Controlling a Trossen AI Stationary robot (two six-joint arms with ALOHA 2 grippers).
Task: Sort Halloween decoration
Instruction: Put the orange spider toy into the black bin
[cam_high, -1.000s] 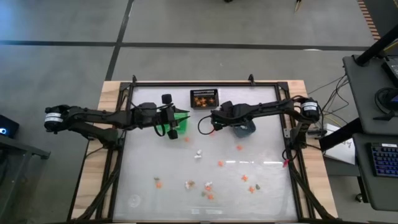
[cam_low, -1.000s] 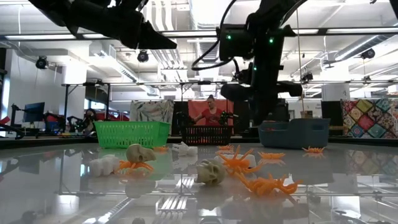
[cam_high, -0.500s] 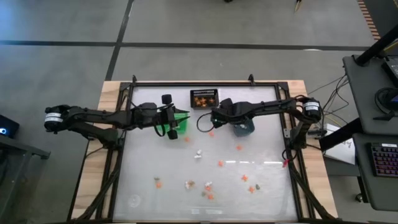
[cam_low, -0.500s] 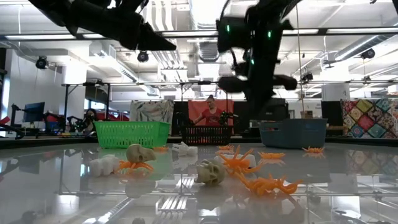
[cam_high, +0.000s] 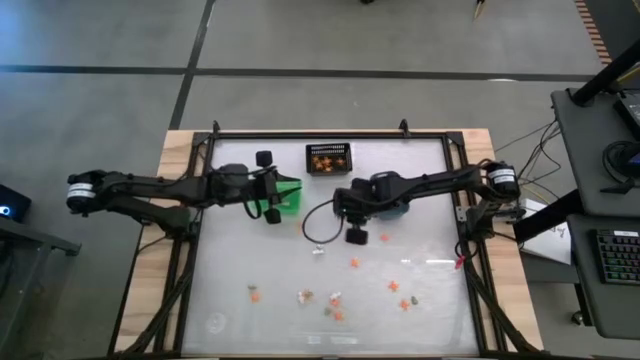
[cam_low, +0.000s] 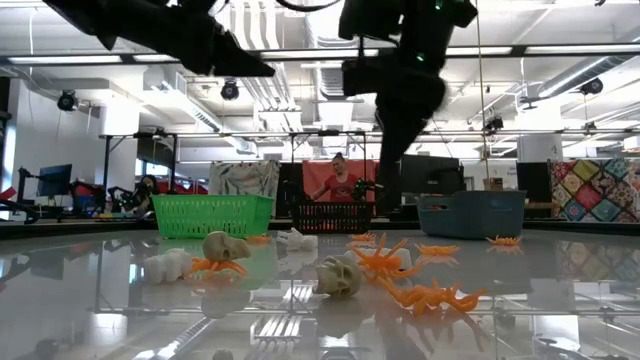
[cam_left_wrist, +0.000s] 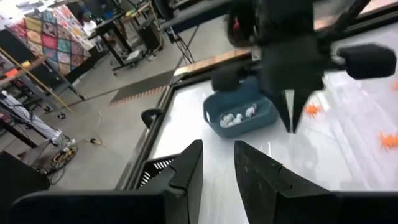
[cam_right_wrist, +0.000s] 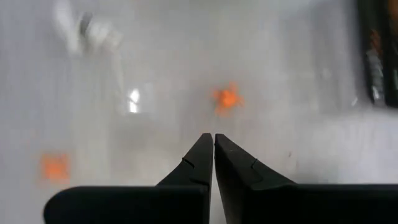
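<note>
Your trinkets lay scattered over the near half of the surface, mostly orange with a few pale ones. From the high view they were too small to tell a long axis or facing. In the low view a tan skull sat upright among orange spiders with legs splayed flat, and a second skull stood further left.

Your right tool was closed, tips pressed together with nothing between them. It hung over the middle of the surface, above bare glass, with one orange spider just ahead of the tips and not touched.

Your left tool was slightly open and empty, parked by the green basket at the far left.

The blue-grey bin held a few white pieces. The black mesh bin at the far edge held orange pieces. You could not see what was in the green basket.
</note>
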